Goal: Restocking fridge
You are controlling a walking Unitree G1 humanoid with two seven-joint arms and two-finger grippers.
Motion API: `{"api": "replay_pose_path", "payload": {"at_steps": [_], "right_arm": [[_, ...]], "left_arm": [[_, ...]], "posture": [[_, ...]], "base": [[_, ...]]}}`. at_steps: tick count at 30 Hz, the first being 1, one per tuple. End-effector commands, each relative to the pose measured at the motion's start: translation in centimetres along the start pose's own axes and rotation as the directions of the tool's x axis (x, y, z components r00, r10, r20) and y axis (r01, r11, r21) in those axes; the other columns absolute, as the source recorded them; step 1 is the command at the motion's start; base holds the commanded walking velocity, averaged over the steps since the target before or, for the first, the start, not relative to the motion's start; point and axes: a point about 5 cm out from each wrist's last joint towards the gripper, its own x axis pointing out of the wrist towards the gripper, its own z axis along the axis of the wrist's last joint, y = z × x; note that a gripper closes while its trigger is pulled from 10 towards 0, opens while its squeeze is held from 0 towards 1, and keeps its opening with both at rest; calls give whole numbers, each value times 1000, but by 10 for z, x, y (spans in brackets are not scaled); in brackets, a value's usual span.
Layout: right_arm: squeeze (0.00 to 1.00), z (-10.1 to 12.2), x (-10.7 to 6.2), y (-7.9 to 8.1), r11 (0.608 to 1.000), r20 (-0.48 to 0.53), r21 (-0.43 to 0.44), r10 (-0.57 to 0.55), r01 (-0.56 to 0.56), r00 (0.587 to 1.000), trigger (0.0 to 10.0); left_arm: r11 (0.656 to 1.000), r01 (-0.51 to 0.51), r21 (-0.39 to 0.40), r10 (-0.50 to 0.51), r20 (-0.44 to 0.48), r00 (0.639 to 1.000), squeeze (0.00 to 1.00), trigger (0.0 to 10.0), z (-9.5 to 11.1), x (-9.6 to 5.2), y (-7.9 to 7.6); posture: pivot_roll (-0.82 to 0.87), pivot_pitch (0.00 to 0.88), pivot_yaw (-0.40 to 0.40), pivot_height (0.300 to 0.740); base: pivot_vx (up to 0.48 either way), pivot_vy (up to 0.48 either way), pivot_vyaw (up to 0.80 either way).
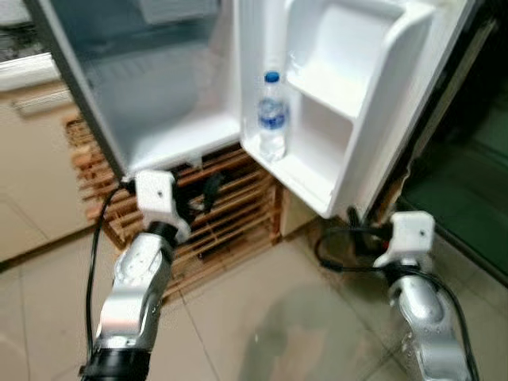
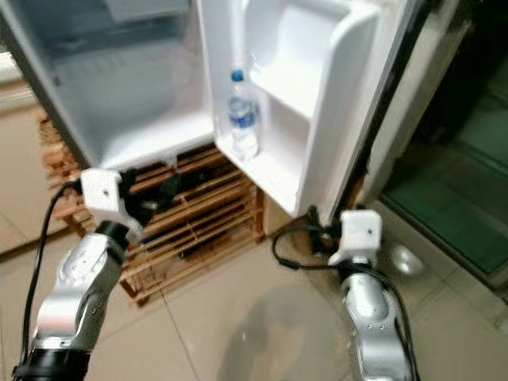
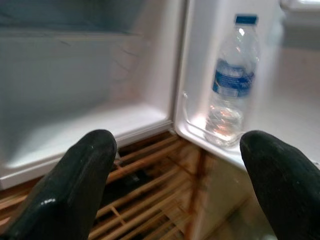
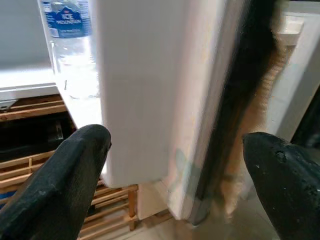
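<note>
Water bottle stands upright in the fridge door shelf. Both grippers, left gripper and right gripper, hang spread and empty below that door. Looks light, slick, squashy plastic; best gripped mid-body at the label.

Layout. A water bottle stands upright in the lowest shelf of the open fridge door. The fridge rests on a slatted wooden rack. The left gripper, jaws apart, faces the bottle ahead; the right gripper straddles the door's edge.
</note>
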Motion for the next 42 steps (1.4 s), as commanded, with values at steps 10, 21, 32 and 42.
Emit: {"api": "replay_pose_path", "payload": {"at_steps": [10, 21, 32, 42], "right_arm": [[243, -20, -34, -29, 998, -85, -55, 5, -10, 996, 10000], [173, 16, 28, -86, 902, 40, -241, -359, 358, 932, 10000], [169, 82, 106, -31, 994, 170, -83, -55, 69, 984, 10000], [165, 113, 103, 54, 961, 199, -105, 272, -255, 942, 10000]], "left_arm": [[997, 70, 43, -45, -424, 905, 0, 10000, -67, 12, 5], [990, 139, 21, -96, -622, 777, 0, 10000, -107, 14, -10], [912, 339, 232, 3, -829, 559, 0, 10000, -154, -29, 16], [782, 571, 248, 48, -939, 342, 0, 10000, -187, -84, 35]], "posture": [[-253, 0, 54, 740], [-292, 0, 88, 740], [-211, 0, 33, 740], [-225, 0, 64, 740]], "base": [[0, -31, 69], [0, 0, 0], [0, 0, 0], [0, 0, 0]]}}
